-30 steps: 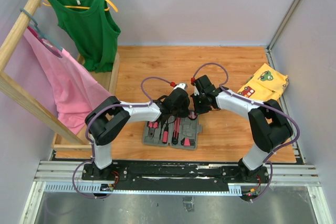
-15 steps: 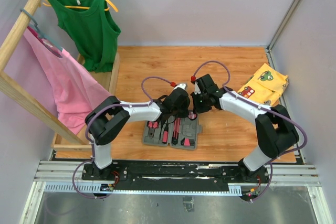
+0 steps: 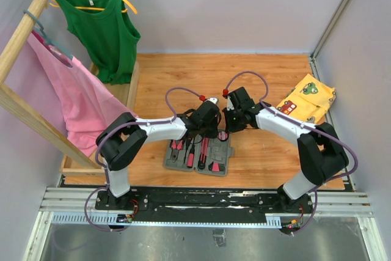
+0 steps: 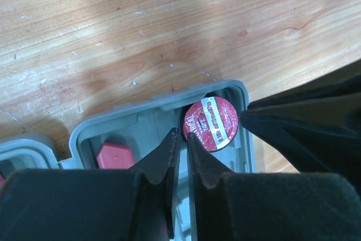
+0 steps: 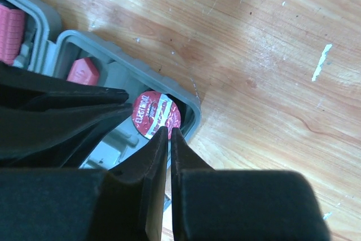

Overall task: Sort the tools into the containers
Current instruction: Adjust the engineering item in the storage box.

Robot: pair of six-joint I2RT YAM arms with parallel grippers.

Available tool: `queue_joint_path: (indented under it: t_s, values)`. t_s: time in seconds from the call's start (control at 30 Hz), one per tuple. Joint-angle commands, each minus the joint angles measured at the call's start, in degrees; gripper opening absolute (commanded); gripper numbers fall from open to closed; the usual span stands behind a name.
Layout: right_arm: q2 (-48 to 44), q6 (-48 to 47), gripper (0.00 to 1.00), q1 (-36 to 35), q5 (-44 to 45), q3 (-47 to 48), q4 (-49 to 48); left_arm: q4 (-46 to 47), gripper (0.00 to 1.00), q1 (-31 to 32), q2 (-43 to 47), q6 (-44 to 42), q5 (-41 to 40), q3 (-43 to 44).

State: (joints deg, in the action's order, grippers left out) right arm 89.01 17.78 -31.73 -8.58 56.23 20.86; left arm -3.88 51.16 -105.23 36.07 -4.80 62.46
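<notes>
Jaws of left gripper [image 4: 180,139] parted only a sliver, holding nothing, those of right gripper [image 5: 164,136] near-shut and empty too, both poised beside the round red-labelled disc [image 4: 211,123] seated in the far corner of the open grey case [image 3: 197,155], which had slid slightly leftward versus earlier.

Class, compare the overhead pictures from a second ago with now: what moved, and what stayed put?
The right arm's elbow swung outward while the right gripper stayed at the case's far corner. The tool case shifted slightly left. The left gripper, green top and yellow cloth stayed put.
</notes>
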Motion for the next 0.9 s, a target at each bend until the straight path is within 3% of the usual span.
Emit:
queue_joint_path:
  t_s: [0.0,0.47,0.87]
  values:
    - [2.79,-0.25,0.06,0.14,-0.16,-0.15,1.09,-1.66,0.14,0.35,1.84,-1.19,0.49,1.18]
    - [4.67,-0.45,0.05,0.08,-0.16,-0.26,2.24,0.25,0.14,0.34,-0.44,-0.57,1.96,1.33]
    - [6.17,-0.36,0.04,-0.28,1.97,-1.03,4.13,0.22,0.07,0.35,-3.08,-0.74,2.62,2.18]
